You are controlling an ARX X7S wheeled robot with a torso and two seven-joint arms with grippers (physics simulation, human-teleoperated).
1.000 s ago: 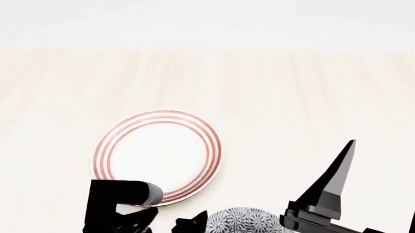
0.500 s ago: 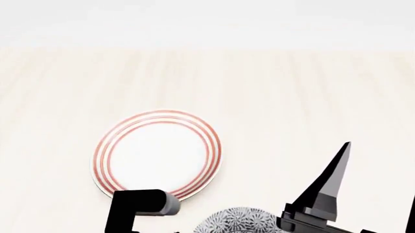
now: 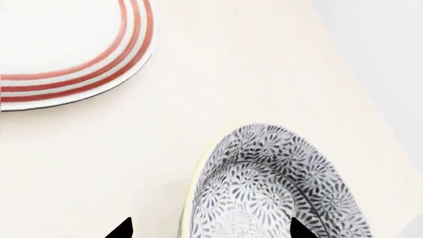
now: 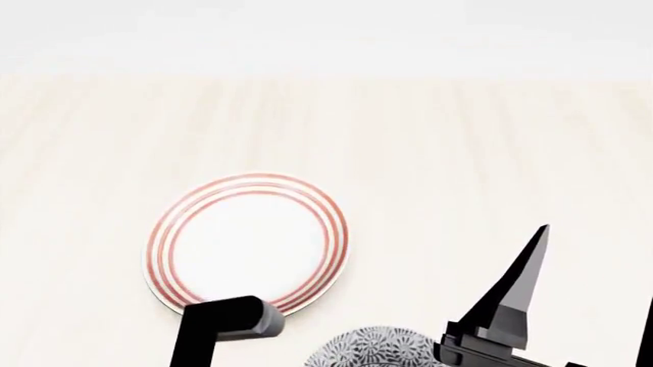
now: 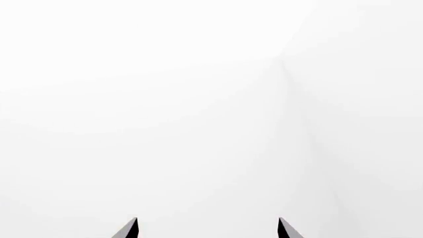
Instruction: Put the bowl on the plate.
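In the head view, the left arm [image 4: 219, 325] rises from the bottom edge at about seven o'clock, a black elbow-shaped link with a grey end, its upper end overlapping the near rim of the plate [image 4: 247, 241]. The plate, white with three red rings, lies flat on the pale wooden table [image 4: 459, 153], slightly left of centre, between seven and eight o'clock from the middle of the view.

At six o'clock, cut by the bottom edge, sits the bowl [image 4: 375, 348], grey-and-white floral, just near of the plate and apart from it, toward the plate's five o'clock. In the left wrist view the bowl [image 3: 274, 188] shows its patterned inside and pale yellowish rim, with bare table between it and the plate [image 3: 73, 49]. The left gripper [image 3: 209, 229] shows only two black fingertips [image 3: 122, 230], spread wide: one lies outside the bowl's rim over the table, the other over the bowl's inside, so the rim passes between the parted jaws, nothing clasped.

At five o'clock in the head view, the right gripper's finger [image 4: 515, 294] points upward as a dark wedge, just right of the bowl. In the right wrist view the right gripper [image 5: 207, 229] has its two tips well apart, holding nothing, facing blank white.
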